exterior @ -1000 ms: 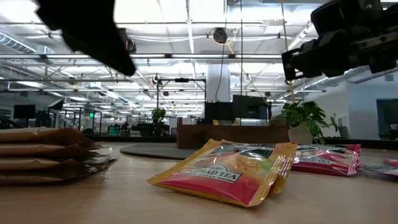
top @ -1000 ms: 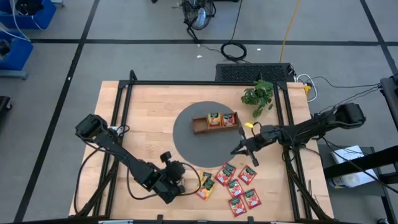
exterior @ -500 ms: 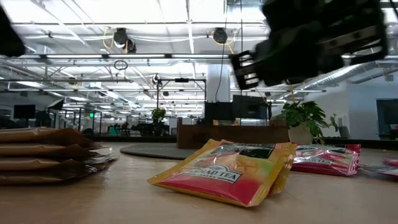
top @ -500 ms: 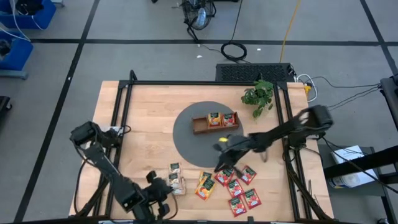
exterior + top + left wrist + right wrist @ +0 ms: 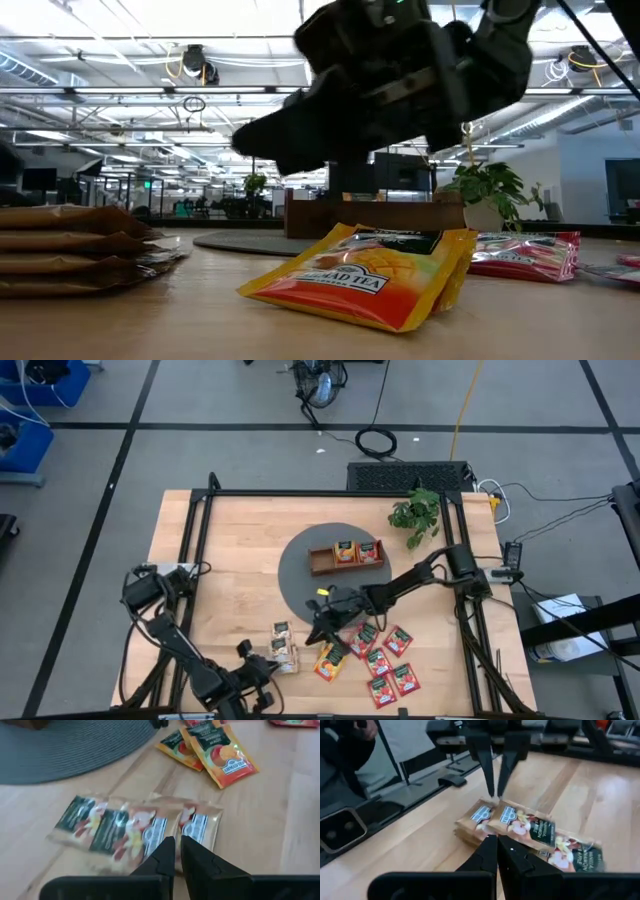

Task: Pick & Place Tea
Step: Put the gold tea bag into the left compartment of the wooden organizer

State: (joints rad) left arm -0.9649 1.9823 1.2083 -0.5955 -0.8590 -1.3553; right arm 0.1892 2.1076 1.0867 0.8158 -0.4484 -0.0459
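Note:
A stack of cream tea sachets (image 5: 283, 647) lies flat near the table's front edge, seen close up as cream sachets (image 5: 135, 827). Beside it on the wood lie two orange sachets (image 5: 330, 658) and several red sachets (image 5: 380, 660). My left gripper (image 5: 262, 670) is shut to a thin slit. It slants down at the stack's near end, with nothing between its fingers (image 5: 167, 852). My right gripper (image 5: 318, 632) is shut and hovers above the table between the cream stack and the orange sachets (image 5: 370, 280). It points toward the stack (image 5: 530, 832). My left gripper's fingertips (image 5: 492, 795) stand at the cream stack's end (image 5: 485, 812) nearest the table's front edge, slanting down from that side. I cannot tell whether they touch it.
A brown wooden tray (image 5: 322, 565) holding one orange and one red sachet sits on a round grey mat (image 5: 300, 585) at the table's middle. A small green plant (image 5: 415, 515) stands at the far right. Black frame rails run along the table's edges.
My left gripper has drawn back from over the cream stack toward the table's near left and sunk, uncovering the stack. My right gripper has swept from beside the tray toward the table's left and near edge, sinking to just above the sachets. No sachet has moved.

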